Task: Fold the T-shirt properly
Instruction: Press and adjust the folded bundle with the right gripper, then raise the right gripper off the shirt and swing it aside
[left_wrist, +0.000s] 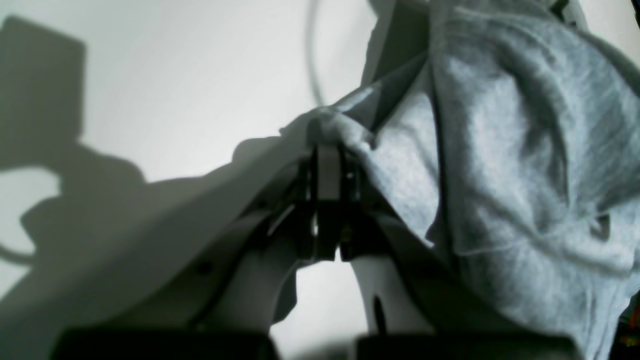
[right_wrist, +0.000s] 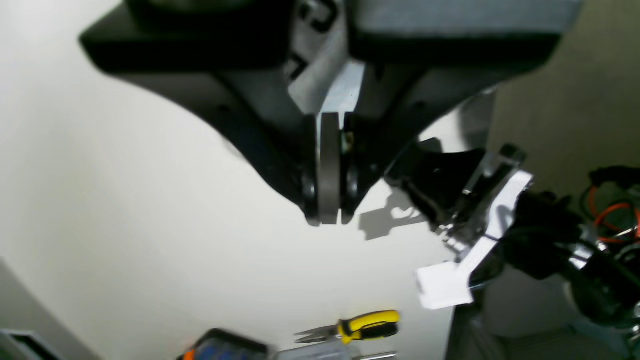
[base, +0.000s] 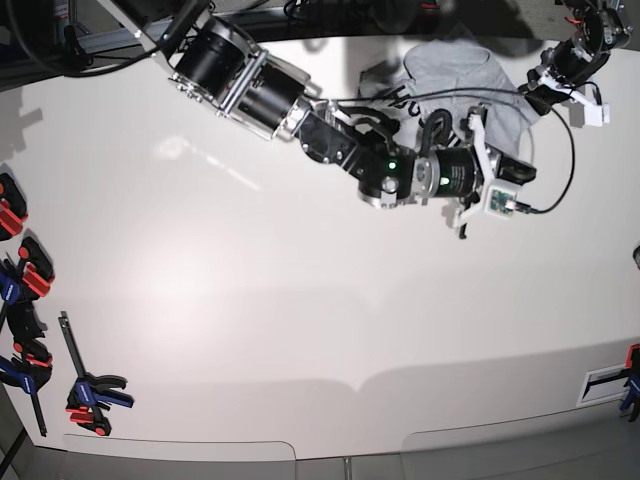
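Observation:
The grey T-shirt (base: 455, 70) lies bunched at the far edge of the white table (base: 250, 300), right of centre. In the left wrist view my left gripper (left_wrist: 327, 150) is shut on a fold of the T-shirt (left_wrist: 500, 150), whose cloth hangs to the right of the fingers. In the base view the left gripper (base: 535, 90) sits at the heap's right edge. My right gripper (right_wrist: 327, 217) is shut with nothing between its fingers, above bare table. In the base view the right gripper (base: 522, 172) reaches across from the upper left and stops just in front of the heap.
Several red and blue clamps (base: 20, 260) lie along the table's left edge, another clamp (base: 90, 392) near the front left. Yellow-handled pliers (right_wrist: 367, 327) lie on the table in the right wrist view. Orange cables (right_wrist: 610, 210) hang beyond the table edge.

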